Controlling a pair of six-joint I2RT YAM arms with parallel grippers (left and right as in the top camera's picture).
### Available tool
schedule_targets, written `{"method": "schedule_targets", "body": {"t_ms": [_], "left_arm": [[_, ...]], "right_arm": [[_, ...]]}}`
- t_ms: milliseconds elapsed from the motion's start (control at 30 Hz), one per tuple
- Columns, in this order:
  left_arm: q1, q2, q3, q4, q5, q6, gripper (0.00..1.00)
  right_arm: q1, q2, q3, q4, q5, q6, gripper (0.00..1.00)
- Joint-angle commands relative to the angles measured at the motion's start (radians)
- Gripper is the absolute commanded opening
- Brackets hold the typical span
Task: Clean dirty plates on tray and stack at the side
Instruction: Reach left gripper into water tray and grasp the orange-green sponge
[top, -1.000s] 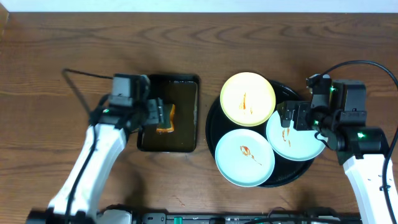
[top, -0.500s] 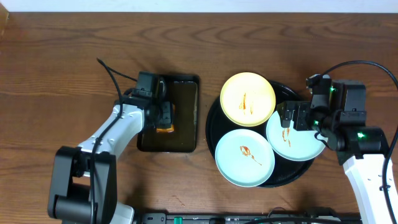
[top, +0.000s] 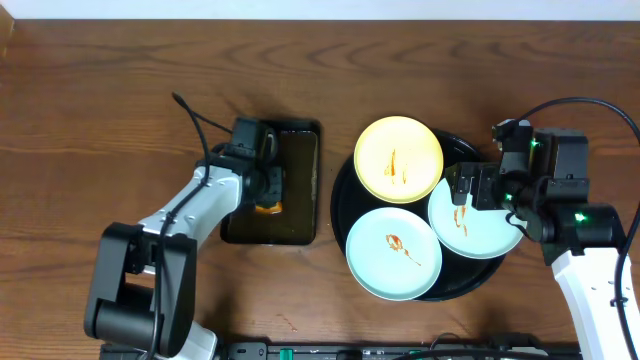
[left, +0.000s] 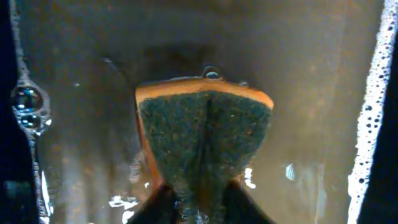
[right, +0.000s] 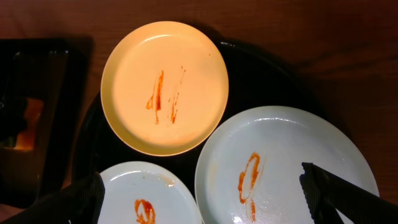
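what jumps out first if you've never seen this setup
Three sauce-smeared plates crowd the round black tray: a yellow plate at the back, a pale front plate and a pale right plate. Left of it, the left hand pinches a sponge in the wet rectangular tray; the open right hand hovers over that right plate.

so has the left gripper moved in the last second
Yes: the left gripper, shut on the sponge, has moved down into the rectangular tray.

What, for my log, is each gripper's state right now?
Left gripper: shut on the scouring sponge.
Right gripper: open, holding nothing.
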Motion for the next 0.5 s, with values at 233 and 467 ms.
{"method": "schedule_targets", "body": {"t_ms": [233,467], "left_arm": [[-0.015,-0.101,0.081,-0.033,-0.046,-0.013,0.08],[-0.015,-0.09,0.063,-0.028,-0.046,-0.021,0.07]], "right_arm": [[-0.014,0.0,0.025,-0.004,-0.008,-0.003,0.99],[-0.014,0.0,0.025,-0.004,-0.008,-0.003,0.99]]}}
